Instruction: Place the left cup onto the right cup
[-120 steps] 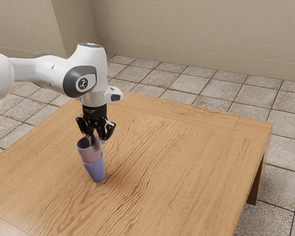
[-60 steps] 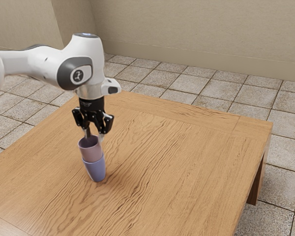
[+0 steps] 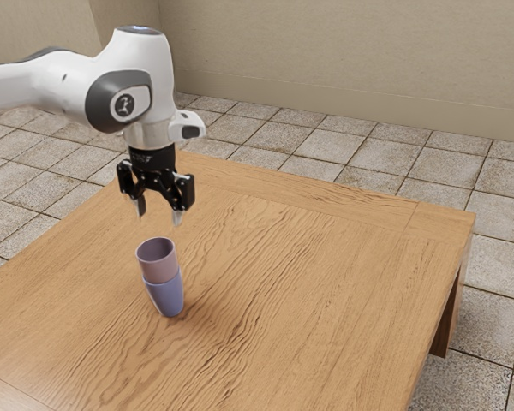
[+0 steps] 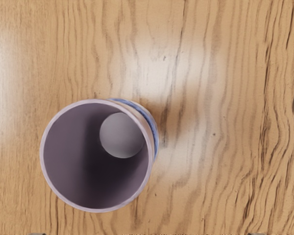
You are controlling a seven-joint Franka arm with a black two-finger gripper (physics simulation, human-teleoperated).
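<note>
A mauve cup [image 3: 157, 258] sits nested in a blue-violet cup [image 3: 165, 297], and the stack stands upright on the wooden table [image 3: 308, 274]. My gripper [image 3: 158, 215] hangs open a short way above the stack, with nothing between its fingers. From the wrist view I look straight down into the mauve cup [image 4: 95, 156]. A sliver of the blue-violet cup's rim [image 4: 149, 125] shows beside it.
The table's far edge runs behind the arm and its right edge [image 3: 458, 265] drops to a tiled floor [image 3: 394, 154]. Bare wood stretches to the exterior view's right of the cups.
My gripper has risen from the mauve cup's rim and let it go. The cup stays nested in the lower one.
</note>
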